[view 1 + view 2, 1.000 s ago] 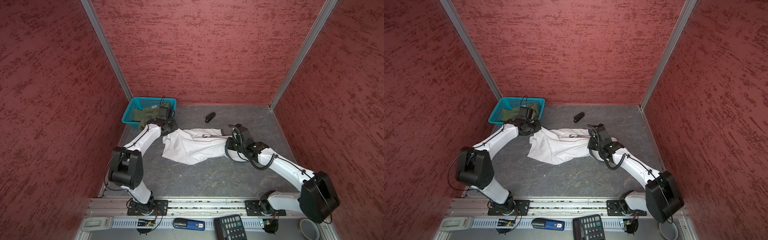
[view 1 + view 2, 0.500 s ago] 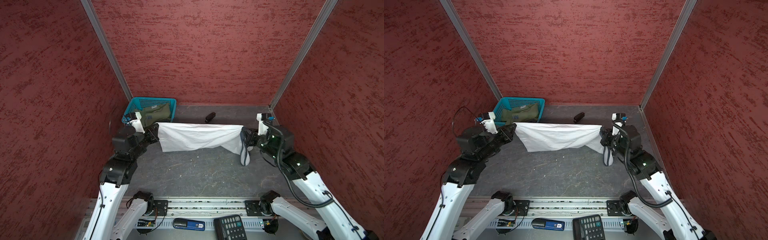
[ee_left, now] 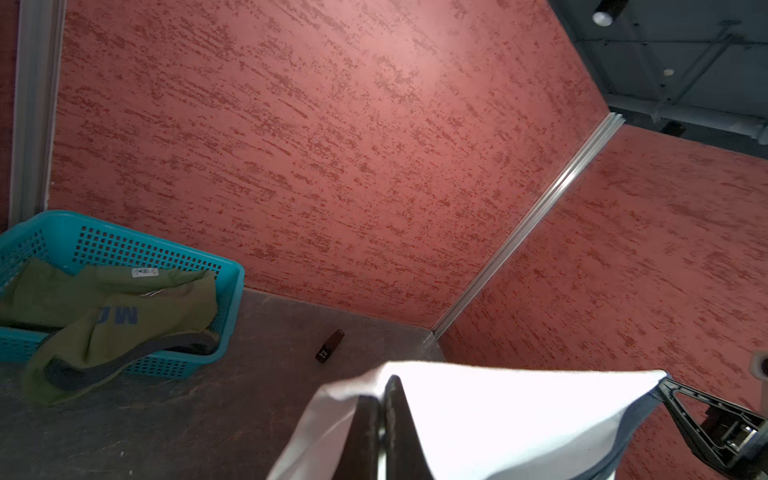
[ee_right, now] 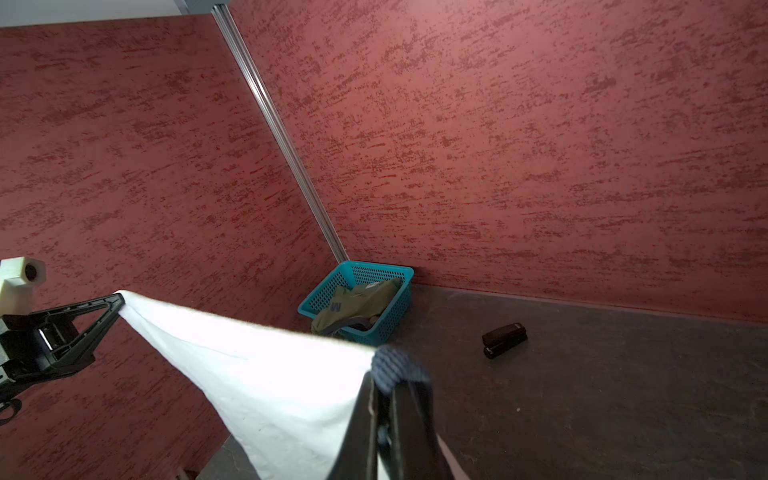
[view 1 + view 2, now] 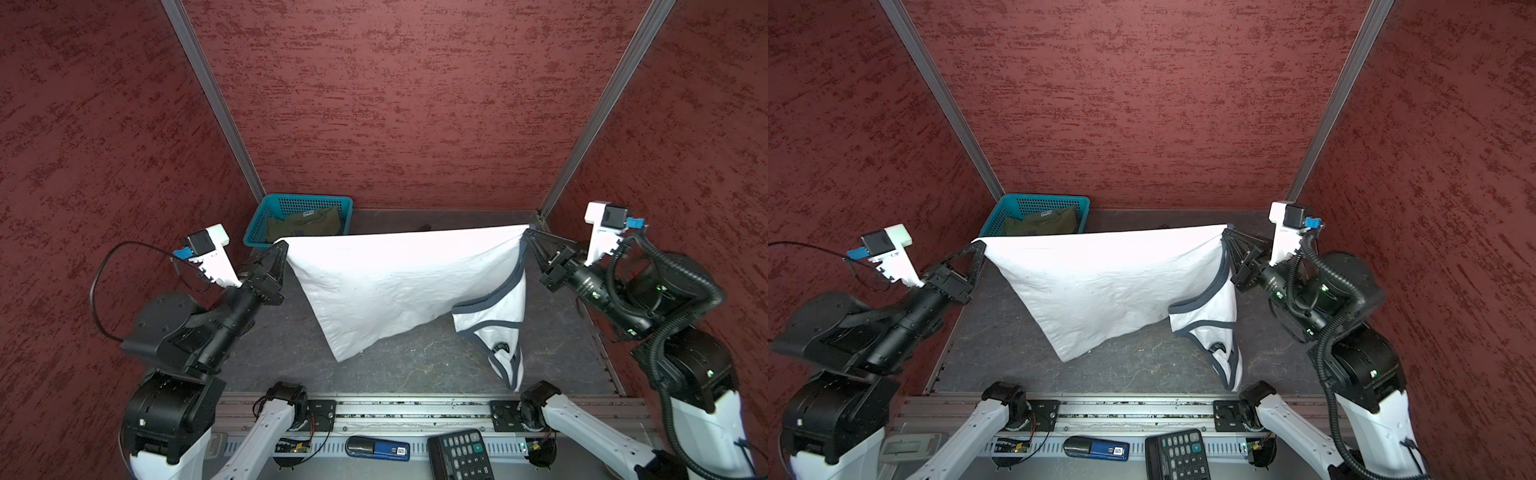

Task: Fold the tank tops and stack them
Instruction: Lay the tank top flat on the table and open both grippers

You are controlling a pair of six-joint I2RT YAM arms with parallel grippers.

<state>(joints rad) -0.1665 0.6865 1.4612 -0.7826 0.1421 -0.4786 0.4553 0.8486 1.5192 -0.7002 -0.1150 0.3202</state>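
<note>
The white tank top (image 5: 390, 286) (image 5: 1108, 282) hangs stretched in the air between my two raised grippers, its lower parts drooping toward the table. My left gripper (image 5: 284, 246) (image 3: 384, 384) is shut on one white corner of it. My right gripper (image 5: 527, 233) (image 4: 384, 380) is shut on its dark grey-blue trim at the opposite end. Below the right gripper the trimmed straps and a dark emblem (image 5: 500, 347) dangle. The olive green tank top (image 5: 305, 224) (image 3: 108, 311) lies crumpled in the teal basket (image 5: 266, 220), one part spilling over the basket's rim in the left wrist view.
The teal basket (image 5: 1013, 205) stands at the back left corner. A small black stapler (image 4: 505, 334) (image 3: 330, 345) lies near the back wall. Red walls close in on three sides. A calculator (image 5: 459, 455) and a blue device (image 5: 378, 448) lie on the front rail.
Both arms have lifted the white tank top off the table and pulled apart, so it now hangs taut and higher between the grippers. Both grips have held.
</note>
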